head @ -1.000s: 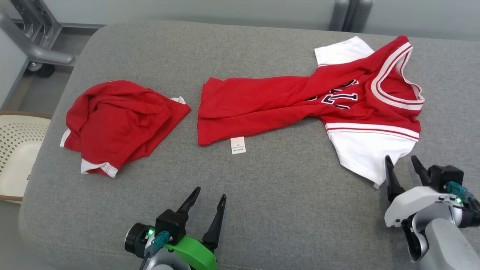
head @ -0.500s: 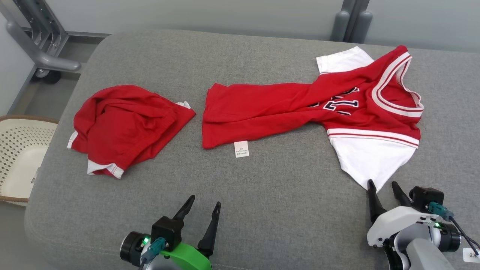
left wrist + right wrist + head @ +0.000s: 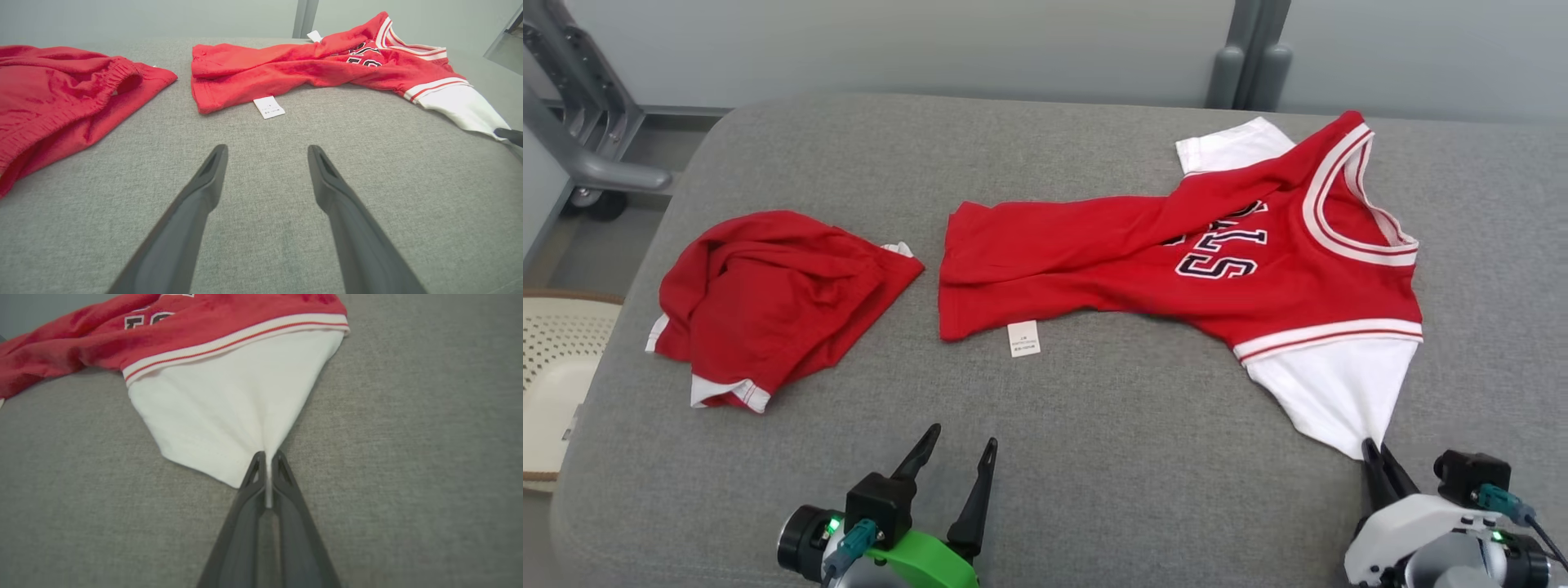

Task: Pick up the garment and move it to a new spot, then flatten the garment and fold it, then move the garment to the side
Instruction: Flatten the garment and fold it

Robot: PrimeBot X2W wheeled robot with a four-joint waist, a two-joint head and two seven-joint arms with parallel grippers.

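Jersey (image 3: 1176,253) clamped by its white sleeve (image 3: 1331,392) in right claw (image 3: 1377,459); left claw (image 3: 961,436) spread apart above cushion (image 3: 1111,474).

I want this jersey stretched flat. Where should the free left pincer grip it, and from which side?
Likely the near hem corner of the jersey, beside the white label, approached from the robot's side by the open left pincer. It's opposite the sleeve the right pincer holds.

bright, even, soft light across all views. shadows are faint: a thin dark line under the jersey (image 3: 1094,253) along its near edge. both wrist views stretch at the edges and look softer than the head view.
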